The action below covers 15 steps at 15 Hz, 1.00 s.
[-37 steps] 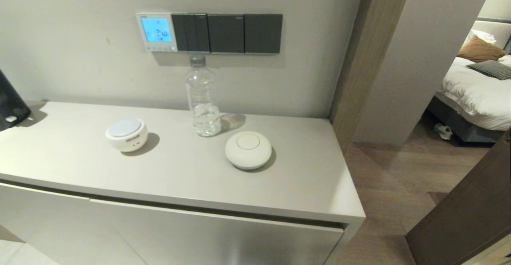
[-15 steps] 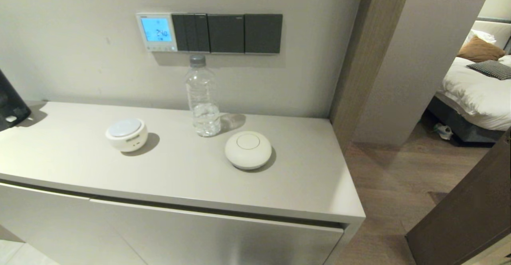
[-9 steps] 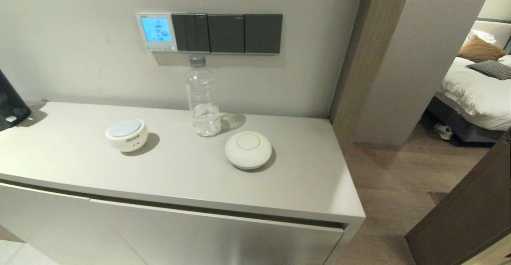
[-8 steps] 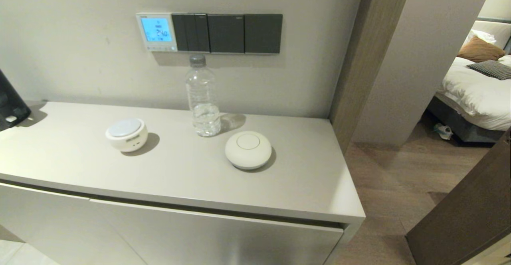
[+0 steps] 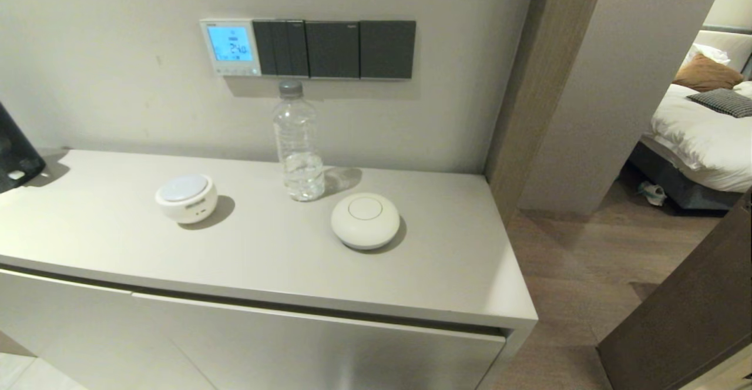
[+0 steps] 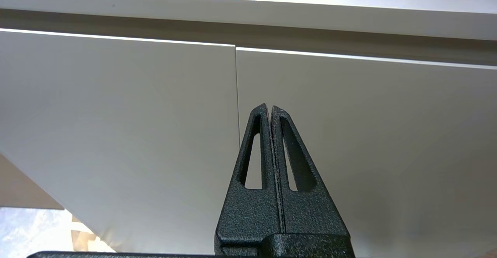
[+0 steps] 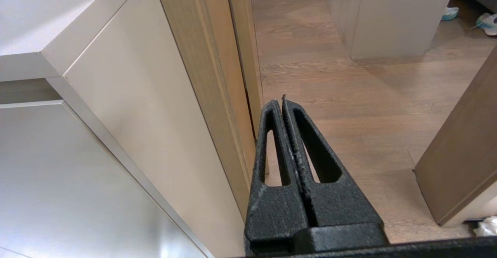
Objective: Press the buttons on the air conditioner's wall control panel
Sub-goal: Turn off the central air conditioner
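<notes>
The cabinet [image 5: 264,261] stands below the wall-mounted air conditioner's wall control panel [image 5: 230,47], which faces the room (screen lit), its buttons [image 5: 235,71] running horizontally along the bottom edge. Left gripper [image 6: 270,108] and right gripper [image 7: 280,101] hang low beside the cabinet, fingers clenched, empty.

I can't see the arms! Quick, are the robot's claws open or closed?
Left claw: closed, holding nothing, low by the cabinet doors.
Right claw: closed, holding nothing.

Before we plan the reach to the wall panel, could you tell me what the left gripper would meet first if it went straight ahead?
Probably the cabinet doors, near their seam; the shut left gripper points there.
</notes>
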Tool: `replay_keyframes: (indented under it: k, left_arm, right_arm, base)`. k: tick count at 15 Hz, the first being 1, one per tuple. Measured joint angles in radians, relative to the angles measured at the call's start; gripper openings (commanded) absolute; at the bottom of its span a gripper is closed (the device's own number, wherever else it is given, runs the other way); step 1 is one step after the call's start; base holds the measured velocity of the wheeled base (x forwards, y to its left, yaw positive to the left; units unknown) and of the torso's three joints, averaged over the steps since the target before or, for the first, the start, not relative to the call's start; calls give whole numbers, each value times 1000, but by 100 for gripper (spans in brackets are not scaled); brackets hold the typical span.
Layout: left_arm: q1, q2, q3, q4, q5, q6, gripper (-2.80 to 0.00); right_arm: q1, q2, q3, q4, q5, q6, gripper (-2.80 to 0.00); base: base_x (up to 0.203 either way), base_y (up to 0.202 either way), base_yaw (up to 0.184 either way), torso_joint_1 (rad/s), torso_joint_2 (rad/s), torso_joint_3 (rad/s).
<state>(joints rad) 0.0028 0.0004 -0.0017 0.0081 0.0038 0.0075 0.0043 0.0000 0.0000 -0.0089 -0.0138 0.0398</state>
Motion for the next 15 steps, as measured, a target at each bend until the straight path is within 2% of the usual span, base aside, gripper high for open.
replay_keyframes:
  k: [6,11,15]
  left_arm:
    - [0,0,-34,17,3,4,-280]
    - [0,23,-294,112,-4,-1,-280]
    - [-1,156,-480,120,-48,-3,-280]
  right_arm:
    - [0,0,0,0,0,0,-280]
    - [0,0,0,0,0,0,-280]
    - [0,0,0,0,0,0,-280]
  base:
    - [0,0,0,0,0,0]
    - [0,0,0,0,0,0]
    - [0,0,0,0,0,0]
